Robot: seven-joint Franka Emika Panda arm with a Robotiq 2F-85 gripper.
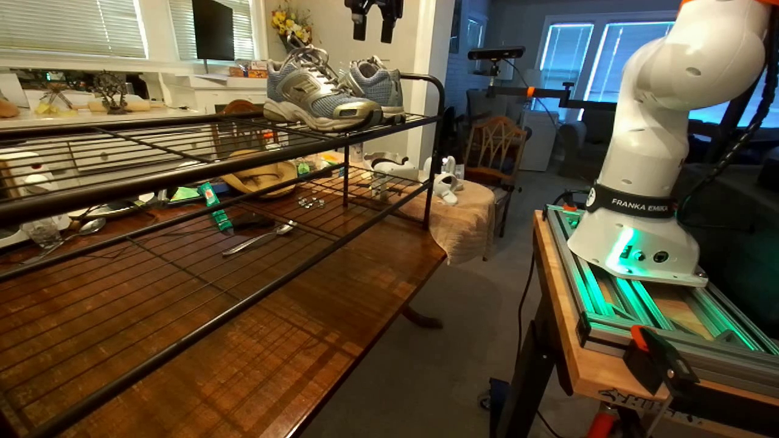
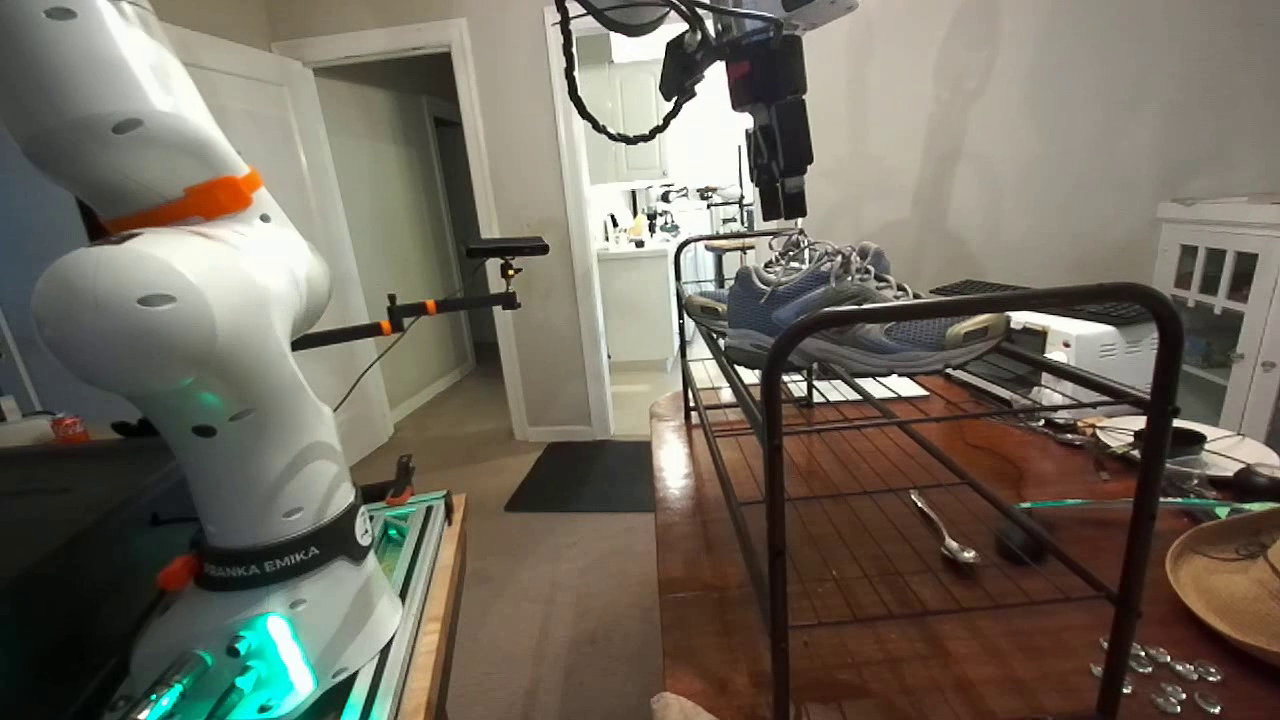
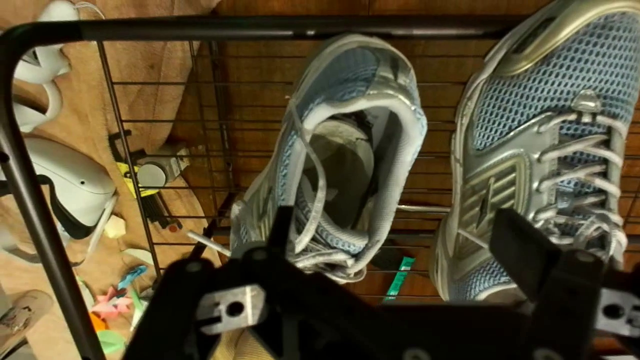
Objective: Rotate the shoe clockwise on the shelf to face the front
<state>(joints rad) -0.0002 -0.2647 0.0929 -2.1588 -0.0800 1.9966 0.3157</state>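
Observation:
Two grey-silver sneakers sit side by side on the black wire shelf [image 1: 182, 173] [image 2: 975, 300] [image 3: 200, 28], pointing opposite ways. I cannot tell which one is meant. One sneaker [image 1: 377, 85] [image 2: 860, 330] [image 3: 350, 65] has its heel toward the robot's side; in the wrist view its toe is hidden behind the gripper. The other sneaker [image 1: 316, 97] [image 2: 707, 306] [image 3: 560, 110] has its toe toward the robot's side. My gripper [image 1: 373, 39] [image 2: 782, 212] [image 3: 394, 215] is open and empty above the sneakers, touching neither. In the wrist view, one finger overlaps each sneaker.
The shelf stands on a glossy brown wooden table [image 1: 341, 298]. A spoon [image 2: 940, 530], a green packet [image 1: 214, 205], a straw hat [image 2: 1225, 580] and glass beads [image 2: 1160, 660] lie on the table. A white headset [image 3: 80, 172] rests on a cloth-covered table beside it.

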